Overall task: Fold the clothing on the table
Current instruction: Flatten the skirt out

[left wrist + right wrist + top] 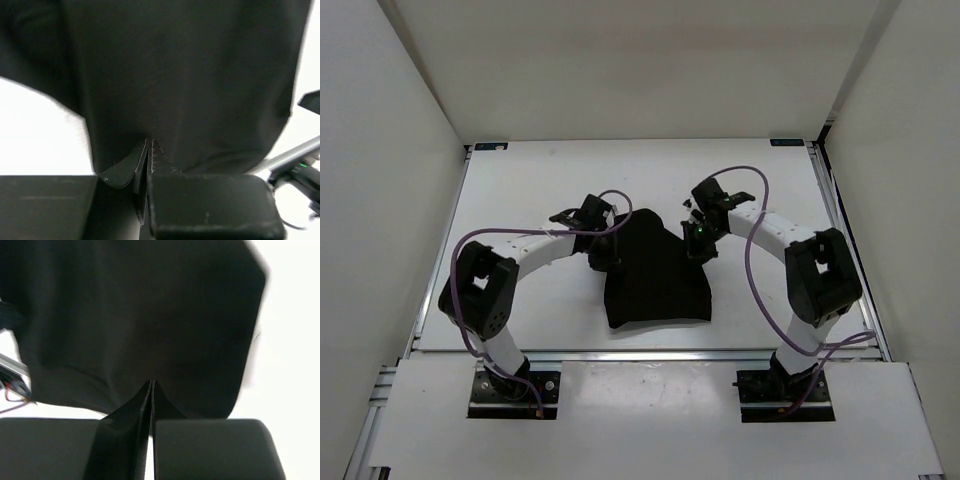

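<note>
**Both jaws pinched on the sides of the clothing (658, 275), seemingly set up to shift it away from the arms.**

The black clothing lies mid-desk (520, 180) between the two arms, with its near hem flat and its far part drawn up toward the grips. The left jaws are closed almost tip to tip on a thin fold at the garment's left edge. The right jaws grip the right edge the same way, as both wrist views show. To shift it well, I judge the arms should rise together and level, with the cloth taut between them but not stretched. They should then carry the clothing farther out and let go only once it lies flat. Uneven height would likely skew the cloth.
</note>
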Robot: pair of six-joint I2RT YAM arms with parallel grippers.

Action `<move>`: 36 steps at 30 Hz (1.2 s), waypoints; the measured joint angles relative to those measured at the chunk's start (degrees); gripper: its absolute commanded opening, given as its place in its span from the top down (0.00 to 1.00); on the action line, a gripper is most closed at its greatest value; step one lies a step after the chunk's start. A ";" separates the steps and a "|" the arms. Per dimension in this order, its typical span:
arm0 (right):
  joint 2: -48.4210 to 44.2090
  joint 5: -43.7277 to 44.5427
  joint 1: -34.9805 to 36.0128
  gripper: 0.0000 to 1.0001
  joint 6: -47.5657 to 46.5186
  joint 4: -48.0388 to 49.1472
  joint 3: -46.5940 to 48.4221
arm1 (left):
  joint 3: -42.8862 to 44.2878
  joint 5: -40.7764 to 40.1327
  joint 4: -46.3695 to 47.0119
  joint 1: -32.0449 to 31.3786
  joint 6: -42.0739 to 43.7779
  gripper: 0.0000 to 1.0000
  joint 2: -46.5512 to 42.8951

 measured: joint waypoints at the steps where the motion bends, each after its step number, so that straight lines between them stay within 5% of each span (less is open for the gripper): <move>1: 0.74 -0.07 0.48 0.95 0.04 -0.52 -0.50 | 0.00 -1.22 -1.20 -0.37 0.07 0.87 0.24; 10: 11.37 -1.05 0.83 0.96 -1.20 -3.43 2.03 | 1.16 -3.39 -5.90 -0.70 -0.15 0.87 6.97; 19: 27.76 0.11 -4.44 0.95 -5.29 -8.33 30.40 | 30.62 -2.86 -10.67 0.61 0.98 0.90 27.10; 23: 25.92 1.18 -5.86 0.79 -5.92 -8.50 32.72 | 38.18 -4.15 -12.04 2.36 2.51 0.84 31.26; 26: 18.93 2.67 -6.05 0.56 -5.70 -7.85 26.10 | 32.11 -4.02 -10.01 3.72 2.62 0.68 27.15; 29: 7.02 3.04 -6.21 0.42 -3.89 -6.93 13.20 | 20.33 -3.19 -7.61 4.76 1.38 0.65 18.05; 36: -11.13 -1.33 -14.38 0.45 1.88 0.81 -13.38 | 4.24 1.09 -3.13 6.45 -0.96 0.63 1.09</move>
